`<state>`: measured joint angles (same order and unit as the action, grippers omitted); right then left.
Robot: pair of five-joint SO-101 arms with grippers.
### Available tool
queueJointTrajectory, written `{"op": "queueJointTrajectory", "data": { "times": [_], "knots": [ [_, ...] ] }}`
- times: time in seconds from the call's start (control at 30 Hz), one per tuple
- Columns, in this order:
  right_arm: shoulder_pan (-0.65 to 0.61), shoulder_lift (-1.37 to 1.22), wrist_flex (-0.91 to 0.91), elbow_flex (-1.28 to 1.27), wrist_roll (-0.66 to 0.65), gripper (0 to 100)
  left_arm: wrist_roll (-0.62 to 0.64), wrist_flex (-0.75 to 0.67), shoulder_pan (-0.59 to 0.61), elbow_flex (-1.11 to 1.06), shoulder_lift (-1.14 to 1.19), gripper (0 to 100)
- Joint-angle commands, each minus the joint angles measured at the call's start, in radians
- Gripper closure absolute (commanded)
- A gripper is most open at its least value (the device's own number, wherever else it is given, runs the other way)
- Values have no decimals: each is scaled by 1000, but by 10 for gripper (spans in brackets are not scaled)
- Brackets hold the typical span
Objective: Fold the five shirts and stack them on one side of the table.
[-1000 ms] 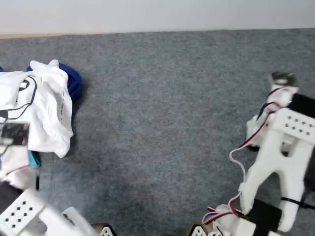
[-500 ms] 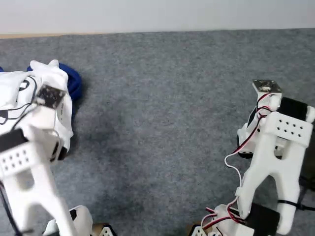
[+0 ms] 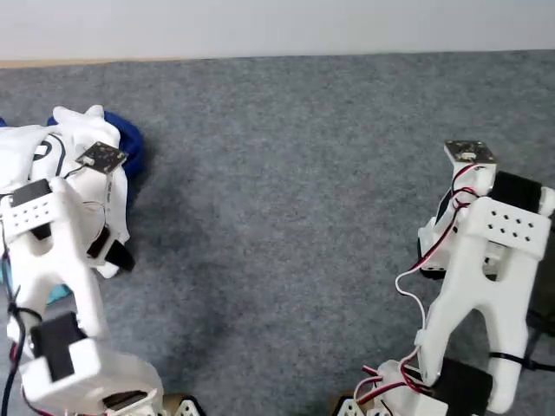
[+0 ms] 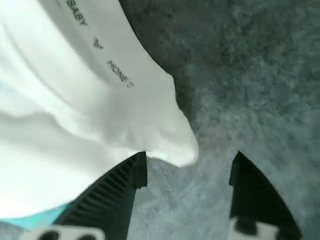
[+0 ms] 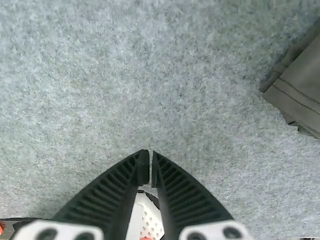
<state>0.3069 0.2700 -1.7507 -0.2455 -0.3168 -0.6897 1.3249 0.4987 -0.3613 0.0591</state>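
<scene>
A crumpled white shirt with dark print lies at the table's left edge, on top of a blue shirt. My left arm stands over the white shirt's near corner. In the left wrist view the left gripper is open, and the white shirt's corner lies just at the gap between its fingers. A strip of teal cloth shows under the white one. My right gripper is shut on nothing, low over bare carpet at the right side.
An olive shirt's folded edge lies close to the right gripper. The right arm stands at the table's right. Grey carpet covers the table, and a pale wall runs along the far edge.
The left arm swung up from the near left corner to stand over the white shirt's near corner. The right arm shifted slightly left, then stayed still.
</scene>
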Motion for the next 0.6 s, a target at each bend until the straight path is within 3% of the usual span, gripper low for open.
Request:
{"op": "queueJointTrajectory", "data": {
  "times": [0.0,0.37,0.57],
  "knots": [
    [-8,47,-41,8,-11,989,8,-71,-6,31,28,747],
    [-12,48,-39,9,-11,989,32,-155,-32,35,118,957],
    [-12,48,-38,9,-11,989,66,-23,-114,165,75,998]
  ]
}}
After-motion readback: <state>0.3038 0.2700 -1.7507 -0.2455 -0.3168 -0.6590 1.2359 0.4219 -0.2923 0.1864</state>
